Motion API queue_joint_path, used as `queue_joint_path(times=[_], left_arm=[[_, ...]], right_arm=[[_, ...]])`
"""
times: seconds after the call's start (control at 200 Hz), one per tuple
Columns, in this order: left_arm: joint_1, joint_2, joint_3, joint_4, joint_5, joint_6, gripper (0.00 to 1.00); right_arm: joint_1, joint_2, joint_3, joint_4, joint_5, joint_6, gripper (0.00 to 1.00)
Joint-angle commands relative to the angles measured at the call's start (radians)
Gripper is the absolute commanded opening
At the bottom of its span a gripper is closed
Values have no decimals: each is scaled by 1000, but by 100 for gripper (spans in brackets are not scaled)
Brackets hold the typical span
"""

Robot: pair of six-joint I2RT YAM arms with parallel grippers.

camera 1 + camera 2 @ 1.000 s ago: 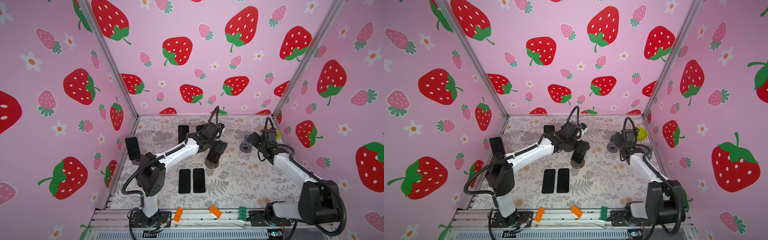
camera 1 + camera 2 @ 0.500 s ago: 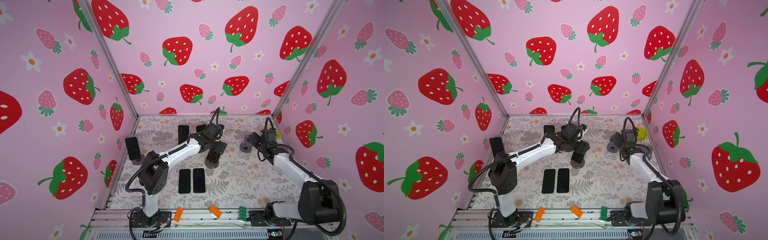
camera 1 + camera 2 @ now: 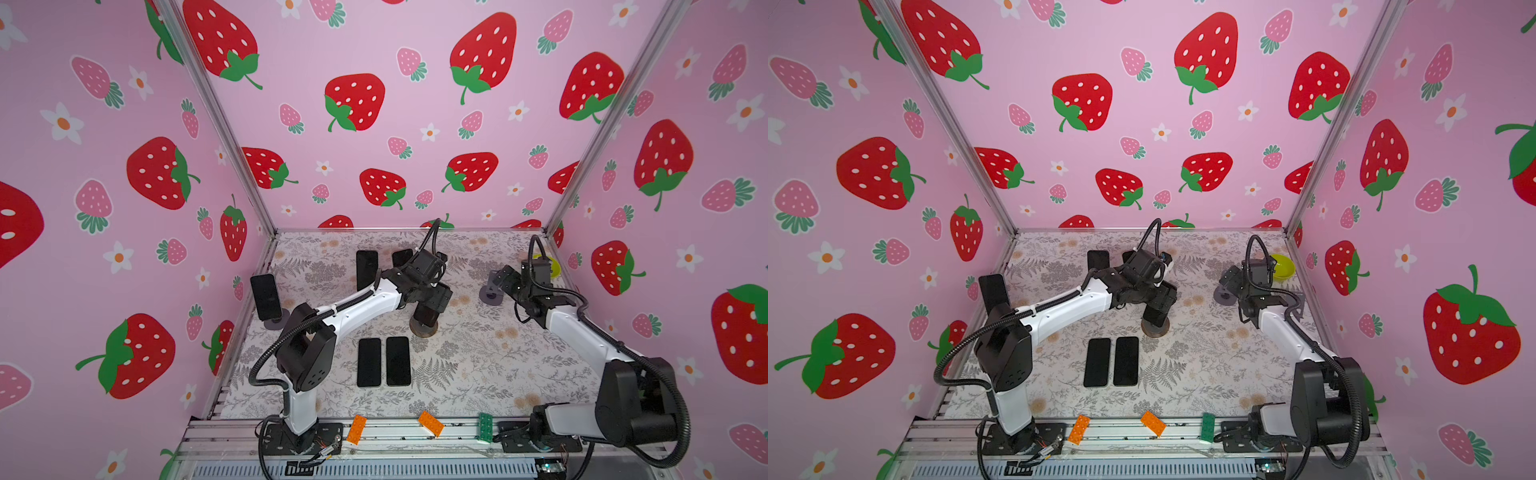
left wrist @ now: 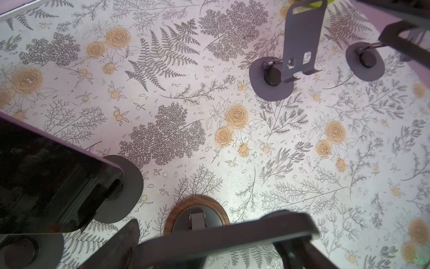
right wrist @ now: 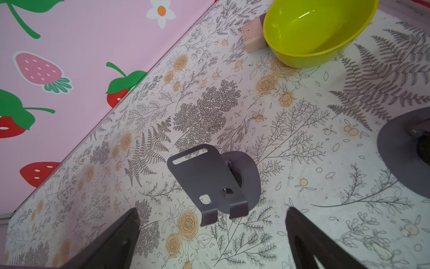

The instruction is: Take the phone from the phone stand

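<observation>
One yellow-green bowl in the far right corner shows only its bare inside. The phone stands in the wood-rimmed stand mid-table, right at the left gripper's fingers, which are just starting to close. The right gripper hangs spread wide over a bare grey stand, holding nothing.

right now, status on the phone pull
Left gripper just starting to close at phone, phone on wood-base stand. Right gripper open by empty grey stand. Lift path looks clear.
</observation>
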Motion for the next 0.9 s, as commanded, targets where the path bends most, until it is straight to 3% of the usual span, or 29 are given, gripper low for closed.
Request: queue_joint_path(times=[0.0, 0.895], left_arm=[[-4, -35, -18, -12, -24, -7, 92], [-13, -50, -77, 26, -19, -25, 89]], right_arm=[[-2, 12, -14, 12, -4, 19, 100], [-2, 33, -18, 16, -32, 27, 100]])
